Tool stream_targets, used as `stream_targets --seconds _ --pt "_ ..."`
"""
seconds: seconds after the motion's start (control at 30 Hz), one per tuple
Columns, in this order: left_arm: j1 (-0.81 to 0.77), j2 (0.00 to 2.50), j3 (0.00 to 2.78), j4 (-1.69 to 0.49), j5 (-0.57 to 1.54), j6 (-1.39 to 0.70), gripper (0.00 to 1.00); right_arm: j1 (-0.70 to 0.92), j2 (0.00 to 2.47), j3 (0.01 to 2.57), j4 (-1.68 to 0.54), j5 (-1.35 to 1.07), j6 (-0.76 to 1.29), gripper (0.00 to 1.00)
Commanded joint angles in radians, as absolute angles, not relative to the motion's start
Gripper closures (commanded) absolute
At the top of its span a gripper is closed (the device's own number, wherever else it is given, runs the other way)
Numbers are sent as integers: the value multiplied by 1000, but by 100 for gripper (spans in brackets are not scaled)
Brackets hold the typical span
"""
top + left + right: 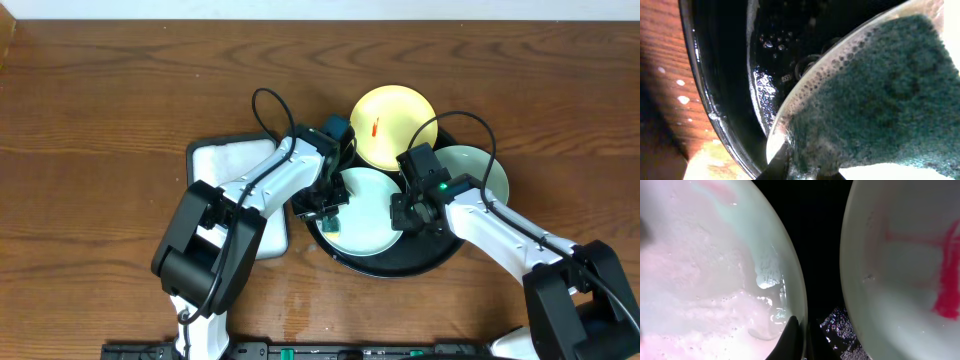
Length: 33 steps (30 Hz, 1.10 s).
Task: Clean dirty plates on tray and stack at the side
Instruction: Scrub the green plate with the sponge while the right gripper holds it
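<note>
**On the black tray: sponge at the middle plate**

1. Layout. A round black tray sits on the wooden surface. A white rectangular tray lies just beside it on the left. A mint green plate lies flat in the middle of the black tray. A yellow plate lies at the far edge, overlapping the rim, and carries a small red smear. A second mint plate lies at the right edge, partly under the right arm.

2. Left gripper. It is at the left edge of the middle plate and is clamped on a dark green sponge. The left wrist view shows the sponge against the plate rim, with small bubbles along the rim. The tray floor behind it is wet and glossy.

3. Right gripper. It is at the right edge of the middle plate. The right wrist view shows two dark fingertips pinching that rim. Both fingers are in view, and the gripper is closed.

4. Plate condition. In the right wrist view the middle plate is covered with pale foam. The second mint plate shows a red streak. A strip of bare black tray separates the two plates.
</note>
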<state>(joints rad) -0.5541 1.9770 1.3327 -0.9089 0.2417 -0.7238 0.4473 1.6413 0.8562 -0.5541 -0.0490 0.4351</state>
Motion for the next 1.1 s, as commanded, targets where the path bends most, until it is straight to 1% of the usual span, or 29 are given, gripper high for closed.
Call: stream_targets --seconds 0.0,0.23,0.4,0.5,0.63,0.73,1.07 --pt "-554 2014 1322 -845 75 -707 92 440 1642 854 -564 26 410 99" --pt "-647 2036 1321 -620 184 -707 92 440 1642 854 -564 26 410 99" --pt "-696 2062 1321 -546 192 -707 92 440 1642 854 -564 26 410 99" --pt "-709 2070 1321 -524 258 -707 92 440 1642 854 -564 26 410 99" --pt "-710 2070 1321 -522 399 -707 91 440 1642 854 -564 26 410 99" --pt "-710 2070 1321 -545 456 -707 91 440 1642 854 -564 26 410 99" --pt "-705 2053 1322 -748 465 -676 92 440 1642 854 -563 27 410 99"
